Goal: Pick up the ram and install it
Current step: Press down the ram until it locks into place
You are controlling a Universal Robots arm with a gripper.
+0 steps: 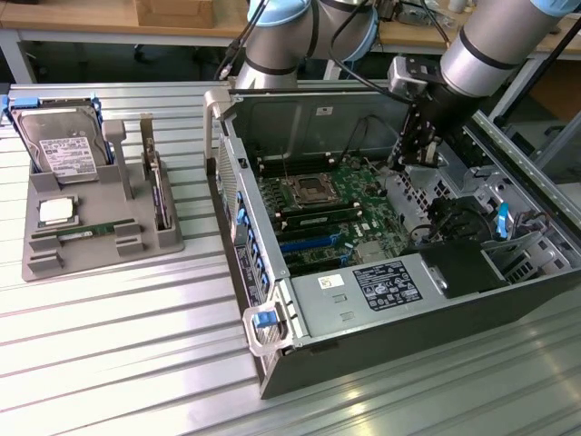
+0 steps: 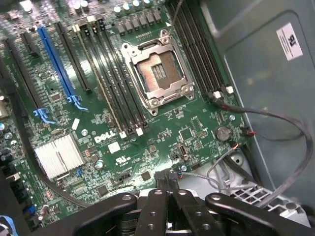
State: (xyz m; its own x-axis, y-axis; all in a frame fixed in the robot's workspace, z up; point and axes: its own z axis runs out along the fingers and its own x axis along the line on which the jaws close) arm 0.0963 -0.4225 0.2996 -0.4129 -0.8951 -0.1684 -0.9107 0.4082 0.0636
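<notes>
The pincer (image 2: 167,189), pressed together and holding nothing, hangs over the motherboard (image 2: 147,128) inside the computer case (image 1: 381,336); the ram (image 1: 86,232) lies in the grey tray (image 1: 54,263).

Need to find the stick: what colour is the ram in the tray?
Green ram, clearest in the exterior view.

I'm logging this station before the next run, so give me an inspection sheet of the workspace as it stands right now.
Surface: ribbed metal table, carrying a grey parts tray and an open computer case.
Job's things: ram lying in the tray; motherboard slots visible beside the empty processor socket.
Clutter: hard drive and processor chip in the tray.
Gripper: gripper shut, empty, over the motherboard inside the case.
Cables: loose wires along the board's edge.
Surroundings: wooden benches behind.
</notes>
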